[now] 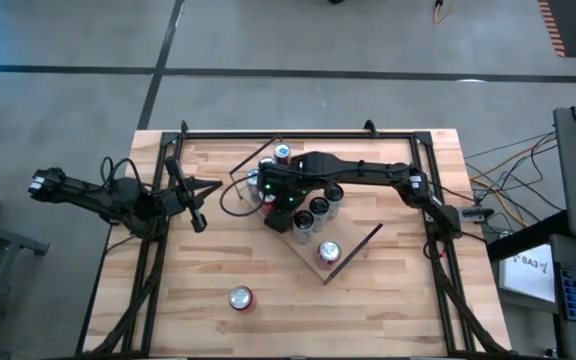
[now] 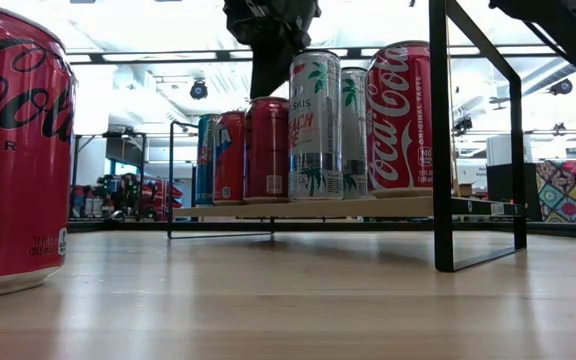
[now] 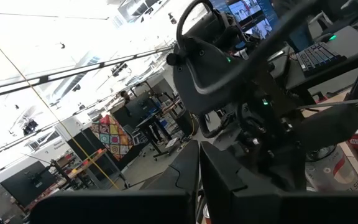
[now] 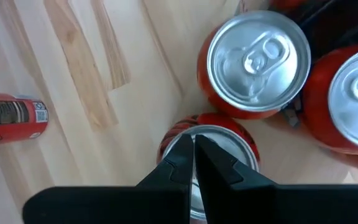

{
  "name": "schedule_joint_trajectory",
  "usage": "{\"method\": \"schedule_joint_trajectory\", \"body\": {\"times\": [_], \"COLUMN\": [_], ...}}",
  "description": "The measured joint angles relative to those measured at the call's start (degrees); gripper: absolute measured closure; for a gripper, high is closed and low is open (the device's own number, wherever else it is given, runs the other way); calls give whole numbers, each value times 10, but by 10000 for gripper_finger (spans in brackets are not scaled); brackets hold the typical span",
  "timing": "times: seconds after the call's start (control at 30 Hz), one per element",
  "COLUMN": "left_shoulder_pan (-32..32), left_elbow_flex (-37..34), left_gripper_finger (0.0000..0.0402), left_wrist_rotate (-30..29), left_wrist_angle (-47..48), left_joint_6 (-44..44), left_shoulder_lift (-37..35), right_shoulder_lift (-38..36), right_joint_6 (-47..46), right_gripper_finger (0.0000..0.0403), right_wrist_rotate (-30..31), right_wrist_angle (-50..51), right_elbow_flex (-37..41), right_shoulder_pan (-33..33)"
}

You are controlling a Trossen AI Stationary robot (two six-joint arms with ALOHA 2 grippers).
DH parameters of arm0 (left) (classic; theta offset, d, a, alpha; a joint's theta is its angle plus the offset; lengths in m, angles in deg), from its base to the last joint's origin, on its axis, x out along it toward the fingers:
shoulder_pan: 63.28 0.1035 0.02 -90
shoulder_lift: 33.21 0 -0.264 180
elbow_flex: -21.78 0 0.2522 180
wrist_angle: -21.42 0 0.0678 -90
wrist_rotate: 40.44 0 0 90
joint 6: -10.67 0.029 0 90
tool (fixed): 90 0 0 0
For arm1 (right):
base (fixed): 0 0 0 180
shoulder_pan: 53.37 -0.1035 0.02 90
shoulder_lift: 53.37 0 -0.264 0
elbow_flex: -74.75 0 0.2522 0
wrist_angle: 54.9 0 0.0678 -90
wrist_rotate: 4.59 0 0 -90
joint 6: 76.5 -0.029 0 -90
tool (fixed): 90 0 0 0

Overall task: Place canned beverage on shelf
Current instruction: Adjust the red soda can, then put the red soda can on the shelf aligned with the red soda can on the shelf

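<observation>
The shelf (image 1: 353, 252) lies askew near the tabletop's (image 1: 388, 300) centre, carrying a cluster of upright cans (image 1: 318, 208). The right gripper (image 4: 191, 152), fingers closed and holding nothing, hovers directly above a red can (image 4: 244, 146) on the shelf's far end. Another can (image 1: 240, 298) stands alone near the tabletop's front edge. The left gripper (image 1: 200, 222), closed, waits by the left edge.

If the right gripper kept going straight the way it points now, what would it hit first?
Most likely the silver top of the red can directly below the shut right gripper; how far above the can it is remains unclear.
</observation>
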Motion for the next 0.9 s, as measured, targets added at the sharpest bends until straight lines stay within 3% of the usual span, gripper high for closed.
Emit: {"method": "schedule_joint_trajectory", "body": {"times": [0.23, 0.4, 0.9], "left_shoulder_pan": [0, 0, -21], "left_elbow_flex": [0, 0, 1], "left_gripper_finger": [402, 402, 402], "left_wrist_rotate": [0, 0, 1], "left_wrist_angle": [0, 0, -55], "left_joint_6": [0, -5, -84], "left_shoulder_lift": [0, 1, 50], "right_shoulder_lift": [-3, -6, -65], "right_joint_6": [35, 53, 201], "right_gripper_finger": [394, 394, 394], "right_wrist_rotate": [7, 59, 94], "right_wrist_angle": [10, 12, -23], "right_elbow_flex": [-12, -12, -12], "right_shoulder_pan": [-6, -26, -90]}}
